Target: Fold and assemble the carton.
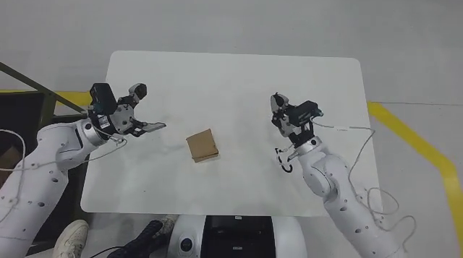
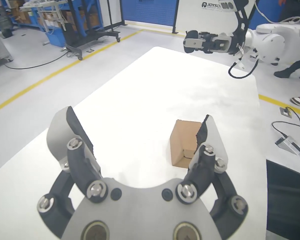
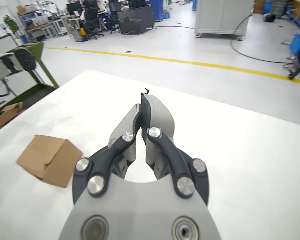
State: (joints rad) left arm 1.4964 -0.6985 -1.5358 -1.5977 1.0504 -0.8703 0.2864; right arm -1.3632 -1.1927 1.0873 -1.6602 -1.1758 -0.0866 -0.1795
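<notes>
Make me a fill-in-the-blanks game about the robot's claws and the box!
1. The left claw is wide ____.
2. The right claw is squeezed ____.
3. The brown carton sits on the white ____.
4. In the top view, the carton lies ____ the two claws.
Missing words: open; shut; table; between.

Quick count fwiw: there was 1 carton (image 1: 202,144), a small brown cardboard one, sitting on 1 white table (image 1: 231,70). Grippers were 2 total, 1 per arm: the left gripper (image 2: 137,116) had its fingers spread wide, the right gripper (image 3: 143,99) had its fingers pressed together. Off to the side there was also 1 green metal frame (image 3: 41,62).
</notes>
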